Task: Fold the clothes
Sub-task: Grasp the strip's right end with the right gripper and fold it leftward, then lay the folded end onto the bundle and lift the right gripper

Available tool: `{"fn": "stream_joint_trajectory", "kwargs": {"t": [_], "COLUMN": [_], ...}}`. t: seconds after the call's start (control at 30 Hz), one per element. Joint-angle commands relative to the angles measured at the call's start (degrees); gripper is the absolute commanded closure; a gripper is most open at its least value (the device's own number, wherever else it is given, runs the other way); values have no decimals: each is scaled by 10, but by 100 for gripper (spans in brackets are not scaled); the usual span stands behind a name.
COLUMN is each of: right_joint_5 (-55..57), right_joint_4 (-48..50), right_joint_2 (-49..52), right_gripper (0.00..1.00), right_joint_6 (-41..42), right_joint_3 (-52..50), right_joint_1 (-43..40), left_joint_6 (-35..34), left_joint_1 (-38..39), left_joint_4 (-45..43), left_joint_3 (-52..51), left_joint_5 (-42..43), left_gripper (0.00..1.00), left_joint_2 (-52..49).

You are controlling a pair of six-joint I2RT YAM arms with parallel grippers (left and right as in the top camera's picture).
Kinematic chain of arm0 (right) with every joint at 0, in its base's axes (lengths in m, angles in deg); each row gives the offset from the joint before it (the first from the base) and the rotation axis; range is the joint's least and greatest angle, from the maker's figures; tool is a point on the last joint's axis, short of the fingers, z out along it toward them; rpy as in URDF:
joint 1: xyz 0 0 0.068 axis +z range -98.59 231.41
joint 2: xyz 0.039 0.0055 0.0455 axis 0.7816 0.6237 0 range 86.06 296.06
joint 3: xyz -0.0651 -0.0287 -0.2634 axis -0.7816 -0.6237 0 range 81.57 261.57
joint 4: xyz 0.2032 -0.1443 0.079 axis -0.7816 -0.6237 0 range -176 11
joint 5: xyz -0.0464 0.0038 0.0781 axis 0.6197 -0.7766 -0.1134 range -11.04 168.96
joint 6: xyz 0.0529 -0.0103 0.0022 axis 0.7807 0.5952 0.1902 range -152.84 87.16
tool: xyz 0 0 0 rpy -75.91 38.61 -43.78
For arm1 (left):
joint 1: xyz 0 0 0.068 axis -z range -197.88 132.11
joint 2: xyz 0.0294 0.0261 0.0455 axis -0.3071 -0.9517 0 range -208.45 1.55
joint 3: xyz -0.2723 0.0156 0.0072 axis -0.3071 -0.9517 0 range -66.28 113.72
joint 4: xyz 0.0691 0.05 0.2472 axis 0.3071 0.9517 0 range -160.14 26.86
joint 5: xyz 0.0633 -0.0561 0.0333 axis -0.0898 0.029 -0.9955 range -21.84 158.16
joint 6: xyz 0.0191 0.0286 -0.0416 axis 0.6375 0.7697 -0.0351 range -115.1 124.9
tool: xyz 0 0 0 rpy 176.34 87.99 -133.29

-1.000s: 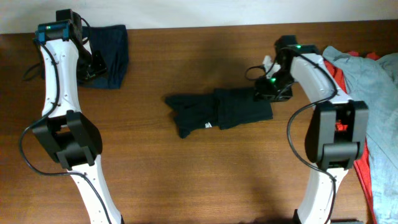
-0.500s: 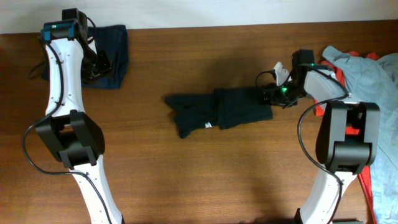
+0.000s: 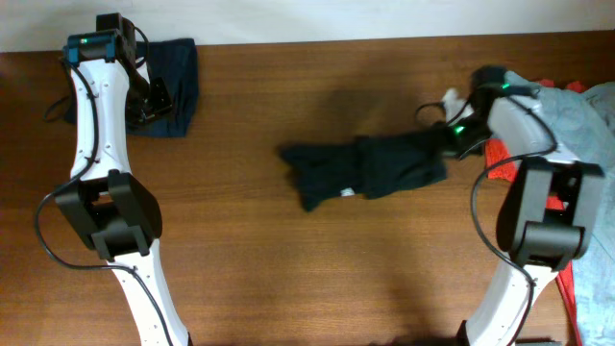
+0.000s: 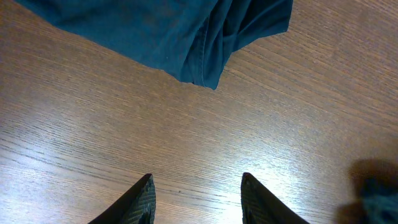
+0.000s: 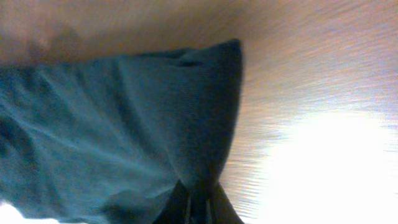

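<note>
A wooden table (image 3: pixel 288 269) was seen under both arms. A pale grey-blue garment (image 3: pixel 577 125) was heaped behind the right jaws at the table's far right edge, with a red garment (image 3: pixel 500 154) showing beneath it, just beside the right jaws.

A black T-shirt (image 3: pixel 375 168) was laid out in a long, bunched strip mid-table, stretched away from the right jaws toward the table's centre. Its near end was pinched by the right gripper (image 3: pixel 452 135). In the right wrist view the cloth (image 5: pixel 112 124) was seen fanned out ahead of the gripper (image 5: pixel 199 202), with the jaws closed almost together and a fold of fabric caught between them. Bare wood was seen to one side of the jaws, partly washed out by glare.

A navy garment (image 3: pixel 178 82) was folded flat just beside the left gripper (image 3: pixel 144 101). In the left wrist view its corner (image 4: pixel 174 31) was seen well ahead of the jaws, not touched. The left gripper (image 4: pixel 196 202) was held partly open over bare wood, with nothing between the jaws.

A small white mark (image 3: pixel 344 192) was noted on the T-shirt, well away from the right jaws.
</note>
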Motion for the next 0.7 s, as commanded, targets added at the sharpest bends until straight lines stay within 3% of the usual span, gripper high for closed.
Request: {"fn": "stream_joint_trajectory", "kwargs": {"t": [0.0, 0.3, 0.67], "right_joint_5": [38, 40, 70], "right_joint_4": [-24, -134, -200], "right_joint_2": [1, 1, 1], "right_gripper": [96, 96, 96], "right_joint_6": [-4, -28, -28], "right_joint_3": [52, 153, 192], "right_joint_1": [-38, -57, 51], "left_joint_6": [-3, -3, -3], "left_joint_1": [0, 0, 0], "left_joint_4": [1, -6, -12], "left_joint_3": [11, 11, 11], "left_joint_5": [4, 4, 4], "left_gripper": [55, 55, 55], "left_joint_2": [21, 21, 21]}}
